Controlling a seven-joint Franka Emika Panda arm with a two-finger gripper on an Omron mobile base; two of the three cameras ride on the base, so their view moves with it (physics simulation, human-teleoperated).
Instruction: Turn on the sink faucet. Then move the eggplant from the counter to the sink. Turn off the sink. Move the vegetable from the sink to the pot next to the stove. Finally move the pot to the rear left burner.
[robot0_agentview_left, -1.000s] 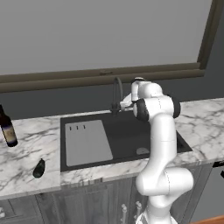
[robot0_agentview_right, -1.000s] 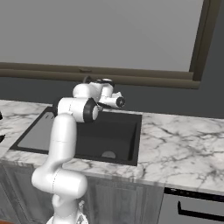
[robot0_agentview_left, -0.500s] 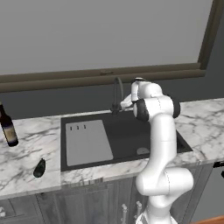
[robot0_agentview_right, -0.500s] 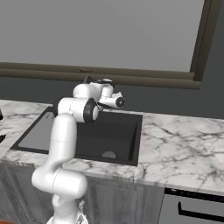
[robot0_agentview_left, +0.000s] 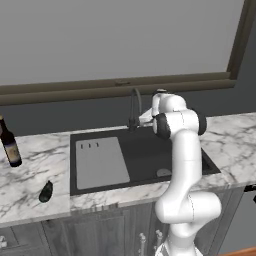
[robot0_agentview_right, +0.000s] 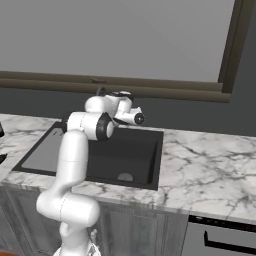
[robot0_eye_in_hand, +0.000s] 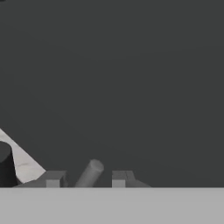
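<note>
Pincer: the pincer (robot0_eye_in_hand: 85, 178) sits at the back of the sink, its two tips standing either side of a short grey rod that I take for the faucet lever (robot0_eye_in_hand: 90, 172). The tips look narrowed around the rod with a little room left, so not quite a firm pinch; whether they touch it I cannot tell.

Faucet: the dark curved faucet (robot0_agentview_left: 135, 107) rises right beside the pincer, at the back rim of the sink (robot0_agentview_left: 190, 160). The arm reaches over the basin because the lever is the first thing the task needs, so I judge this to be the turn-on step.

Water: no stream shows below the pincer, so the faucet looks not yet running.

Eggplant: the eggplant (robot0_agentview_left: 46, 191) lies on the tabletop (robot0_agentview_left: 30, 175) well apart from the pincer, far across the sink near the front edge. It is untouched, waiting for the water.

Bottle: a dark bottle (robot0_agentview_left: 9, 143) stands upright far off on that same side, out of the way.

Change: against the earlier frames the arm looks much the same, hand parked at the faucet; eggplant and bottle lie where they were. The tips seem to have drawn in slightly.
</note>
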